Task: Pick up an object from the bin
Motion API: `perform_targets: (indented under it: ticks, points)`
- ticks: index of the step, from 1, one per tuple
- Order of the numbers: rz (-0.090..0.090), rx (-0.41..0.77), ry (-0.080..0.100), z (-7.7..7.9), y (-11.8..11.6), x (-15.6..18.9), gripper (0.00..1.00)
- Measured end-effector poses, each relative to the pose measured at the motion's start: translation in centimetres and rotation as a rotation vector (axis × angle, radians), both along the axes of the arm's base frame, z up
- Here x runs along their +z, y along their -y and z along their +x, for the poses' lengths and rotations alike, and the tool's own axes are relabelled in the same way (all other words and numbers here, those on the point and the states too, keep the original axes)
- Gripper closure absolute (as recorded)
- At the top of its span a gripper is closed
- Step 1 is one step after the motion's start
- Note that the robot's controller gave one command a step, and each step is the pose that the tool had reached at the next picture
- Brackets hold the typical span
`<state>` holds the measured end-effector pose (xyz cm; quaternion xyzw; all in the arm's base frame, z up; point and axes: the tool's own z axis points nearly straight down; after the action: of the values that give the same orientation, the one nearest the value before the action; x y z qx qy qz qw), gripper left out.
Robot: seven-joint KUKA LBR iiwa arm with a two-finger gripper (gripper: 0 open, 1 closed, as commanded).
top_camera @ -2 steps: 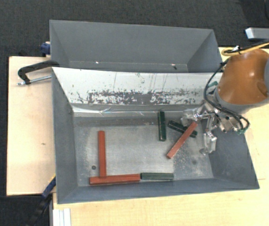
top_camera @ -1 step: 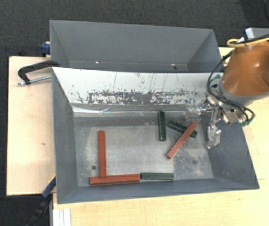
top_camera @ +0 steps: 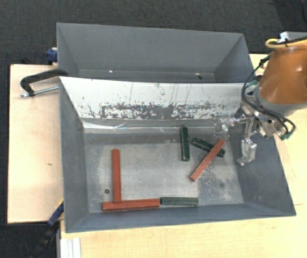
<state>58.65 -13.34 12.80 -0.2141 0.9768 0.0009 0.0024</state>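
My gripper (top_camera: 245,151) hangs at the bin's right side, above the sloping right wall, with nothing seen in it. Just to its left lies a red-brown stick (top_camera: 207,160), slanting from upper right to lower left. That stick rests across a short dark green stick (top_camera: 206,145). A second dark green stick (top_camera: 184,143) lies nearly upright a little further left, near the back wall. The gripper touches none of them.
At the bin's left a red-brown stick (top_camera: 116,175) lies front to back. Along the front wall another red-brown stick (top_camera: 131,203) lies end to end with a dark green one (top_camera: 178,201). The arm with its orange cover comes in over the right rim.
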Motion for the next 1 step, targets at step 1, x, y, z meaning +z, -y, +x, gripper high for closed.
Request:
perform_targets:
  ticks: [1]
  points:
    - [-0.001, 0.058, -0.007, -1.72, -0.61, 2.79, 0.0]
